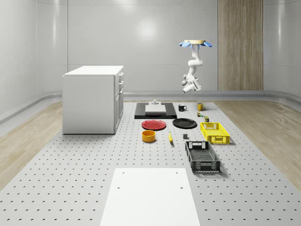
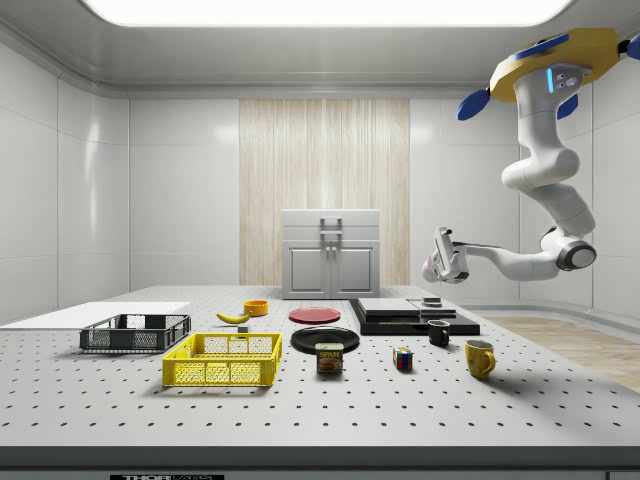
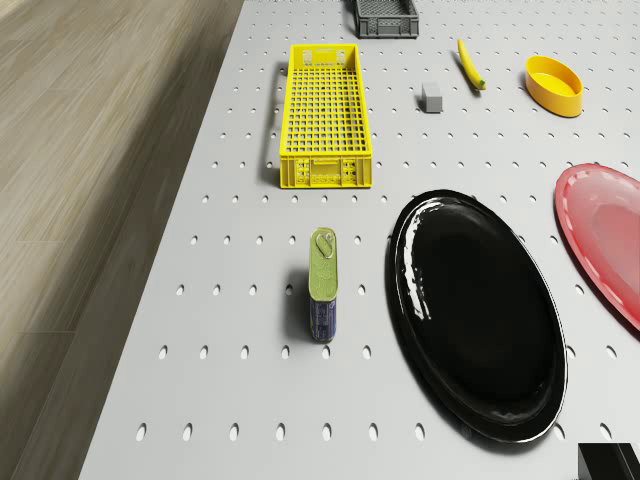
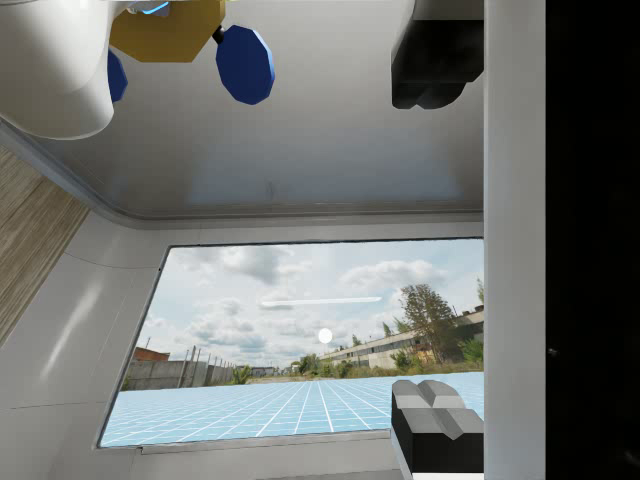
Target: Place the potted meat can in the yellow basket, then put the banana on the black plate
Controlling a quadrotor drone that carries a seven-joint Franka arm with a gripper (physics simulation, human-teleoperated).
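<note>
Drone [image 2: 560, 62] hovers high above perforated worktop [image 1: 94, 160]; tool [image 2: 443, 256] apart, empty. Rectangular can [image 3: 323, 283] beside glossy oval plate [image 3: 480, 310], near mesh basket [image 3: 324, 115].

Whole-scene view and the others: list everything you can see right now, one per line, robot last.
potted meat can: one, upright on table, between yellow basket and black plate
yellow basket: one, empty
black plate: one, beside red plate
banana: one, yellow, near orange bowl
black basket: one
mugs: black, yellow
puzzle cube: one, multicoloured
white cabinet: one
drone: yellow, hovers above table's mug end
gripper: raised, holds nothing
</note>
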